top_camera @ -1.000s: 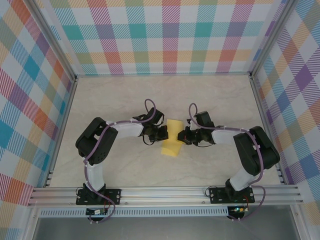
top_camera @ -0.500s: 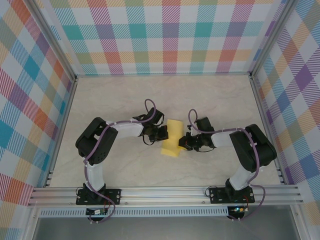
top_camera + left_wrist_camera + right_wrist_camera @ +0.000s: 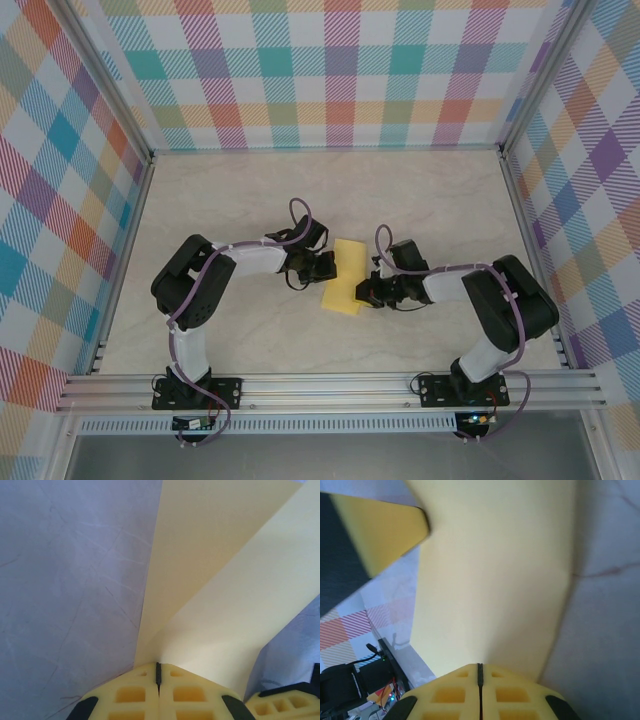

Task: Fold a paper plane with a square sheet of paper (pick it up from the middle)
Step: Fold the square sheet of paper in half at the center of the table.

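Observation:
The square sheet of paper (image 3: 345, 275) is yellow and lies folded into a long strip on the table between my two grippers. My left gripper (image 3: 327, 268) is shut, its tips at the strip's left edge. In the left wrist view the paper (image 3: 215, 580) fans out from the closed tips (image 3: 158, 667) along a crease, and nothing shows in the slit between the jaws. My right gripper (image 3: 366, 290) is shut too, its tips on the strip's right edge near the front end. In the right wrist view the paper (image 3: 495, 580) spreads ahead of the closed tips (image 3: 480, 667).
The pale marble tabletop (image 3: 250, 200) is walled by plaid panels (image 3: 330, 80) on three sides. An aluminium rail (image 3: 330, 385) runs along the near edge. A finger of the other gripper shows in each wrist view (image 3: 280, 705) (image 3: 375, 535).
My right gripper has slid along the paper's right edge toward the near side, staying shut. The paper and my left gripper have stayed put.

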You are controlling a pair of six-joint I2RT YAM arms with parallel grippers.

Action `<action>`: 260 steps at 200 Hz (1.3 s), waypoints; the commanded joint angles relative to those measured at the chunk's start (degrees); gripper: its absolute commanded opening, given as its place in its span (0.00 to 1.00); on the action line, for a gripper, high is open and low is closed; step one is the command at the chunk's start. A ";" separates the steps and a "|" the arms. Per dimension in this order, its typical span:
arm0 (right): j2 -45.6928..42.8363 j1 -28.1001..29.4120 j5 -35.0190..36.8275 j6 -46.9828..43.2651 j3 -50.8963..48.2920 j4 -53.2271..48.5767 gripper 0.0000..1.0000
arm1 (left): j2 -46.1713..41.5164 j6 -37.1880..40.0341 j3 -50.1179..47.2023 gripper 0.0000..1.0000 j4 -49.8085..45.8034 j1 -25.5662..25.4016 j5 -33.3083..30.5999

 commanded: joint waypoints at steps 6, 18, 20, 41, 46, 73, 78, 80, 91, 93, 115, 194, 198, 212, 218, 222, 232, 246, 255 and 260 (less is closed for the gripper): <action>1.80 0.59 0.49 -0.35 -0.88 1.48 0.07 | 1.09 1.11 -2.56 0.00 -4.21 -0.77 -1.94; 1.21 0.61 0.95 -0.92 -0.42 -0.03 0.07 | 1.10 1.07 -2.52 0.00 -4.14 -0.81 -1.80; 1.08 0.61 1.00 -1.00 -0.36 -0.30 0.07 | 1.10 1.06 -2.55 0.00 -4.06 -0.81 -1.78; -2.16 0.87 0.36 -1.06 0.48 -1.85 0.07 | 1.09 1.07 -2.55 0.00 -4.06 -0.81 -1.87; -3.00 1.01 0.12 -1.20 0.57 -2.05 0.08 | 1.15 1.07 -2.48 0.00 -4.06 -0.81 -1.85; -6.69 1.63 -0.78 -0.65 0.43 -2.30 0.07 | 1.08 0.90 -2.64 0.00 -3.95 -0.79 -1.87; -7.02 1.87 -0.61 -0.47 0.27 -2.25 0.07 | 1.10 0.95 -2.63 0.00 -3.93 -0.81 -1.79; -7.09 1.96 -0.55 -0.40 0.30 -2.24 0.07 | 1.05 0.94 -2.64 0.00 -3.95 -0.81 -1.83; -7.10 2.41 -0.23 -0.35 0.04 -2.41 0.07 | 1.16 0.96 -2.64 0.00 -3.95 -0.81 -1.77; -7.02 2.45 -0.19 -0.35 -0.07 -2.33 0.07 | 1.11 0.99 -2.64 0.00 -3.95 -0.81 -1.78; -5.13 3.15 0.16 -0.05 -0.72 -1.26 0.08 | 1.08 1.05 -2.74 0.00 -3.86 -0.81 -1.75; 1.70 4.47 2.61 -0.10 -4.07 3.50 0.07 | 0.74 1.05 -2.92 0.00 -3.75 -0.80 -1.94; 1.38 4.57 2.68 -0.03 -4.03 3.34 0.07 | 0.74 1.07 -2.86 0.00 -3.85 -0.81 -1.95; -0.45 4.57 2.67 0.00 -3.45 2.36 0.07 | 0.79 1.04 -2.88 0.00 -3.86 -0.77 -1.88; -1.60 4.53 2.35 0.07 -3.31 2.12 0.08 | 0.82 0.96 -2.81 0.00 -3.85 -0.79 -1.87; -2.40 4.61 2.18 0.17 -3.18 1.95 0.08 | 0.83 0.95 -2.79 0.00 -3.79 -0.79 -1.87; -4.51 4.66 1.81 0.26 -2.87 1.56 0.08 | 0.83 0.94 -2.82 0.00 -3.86 -0.81 -1.87; -6.86 4.66 1.67 0.17 -3.14 1.43 0.08 | 0.92 0.94 -2.89 0.00 -3.84 -0.74 -1.87; -7.85 4.67 1.80 0.03 -3.77 1.69 0.08 | 0.88 0.97 -2.90 0.00 -3.94 -0.77 -1.85; -8.15 4.71 1.95 0.12 -4.30 1.85 0.08 | 0.92 1.01 -2.86 0.00 -3.93 -0.81 -1.87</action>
